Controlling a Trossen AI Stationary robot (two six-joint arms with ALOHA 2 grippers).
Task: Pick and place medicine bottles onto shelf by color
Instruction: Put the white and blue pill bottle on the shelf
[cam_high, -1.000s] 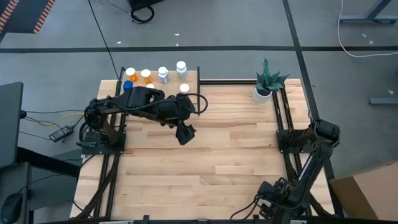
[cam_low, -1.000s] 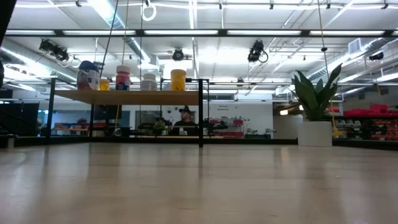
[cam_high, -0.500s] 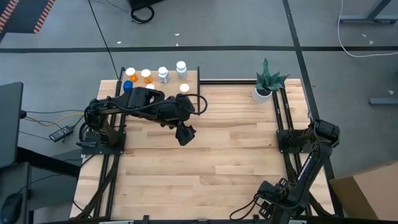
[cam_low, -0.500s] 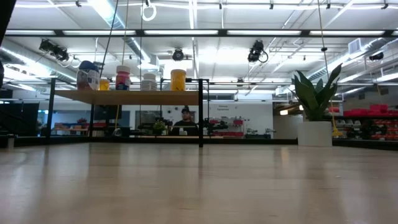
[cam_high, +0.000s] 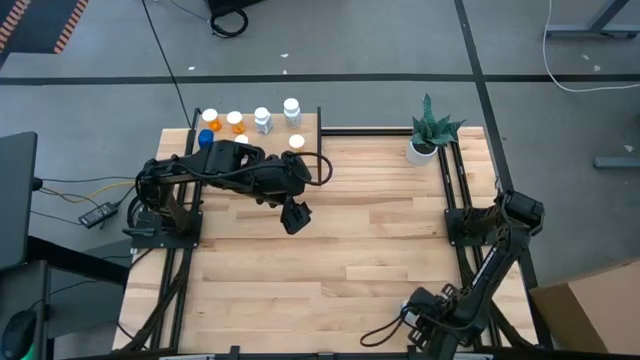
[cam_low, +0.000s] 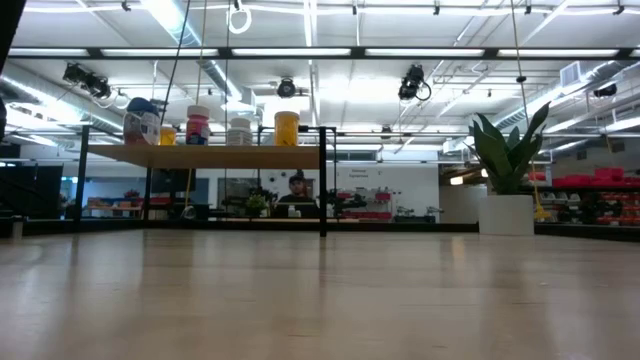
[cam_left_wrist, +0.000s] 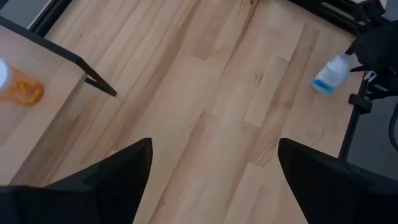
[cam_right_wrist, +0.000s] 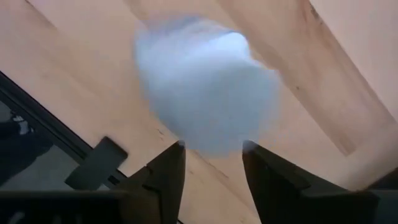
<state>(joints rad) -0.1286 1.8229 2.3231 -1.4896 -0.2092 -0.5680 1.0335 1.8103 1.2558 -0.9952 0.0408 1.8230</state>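
Several medicine bottles (cam_high: 262, 120) with white caps stand on the shelf (cam_high: 272, 137) at the table's far left; the low view shows them in a row (cam_low: 286, 127) on the board (cam_low: 200, 155). One pale blue-and-white bottle (cam_right_wrist: 205, 93) is near the table's near right corner, also seen in the left wrist view (cam_left_wrist: 328, 73). My right gripper (cam_right_wrist: 212, 149) points down over it, closed in on it. My left gripper (cam_high: 292, 217) hangs open above the table's middle, with only bare wood between its fingers (cam_left_wrist: 212, 155). My right gripper comes from above, pointing down, with the bottle's body (cam_right_wrist: 186, 134) mostly beyond the fingertips. The bottle shows blurred. I cannot tell whether it still rests on the table.
A white pot with a green spiky plant (cam_high: 430, 135) stands at the far right corner and shows in the low view (cam_low: 508, 160). Black frame rails run along the right edge (cam_high: 460, 190). Bare planks lie between the two arms. A person shows far behind the shelf (cam_low: 297, 192).
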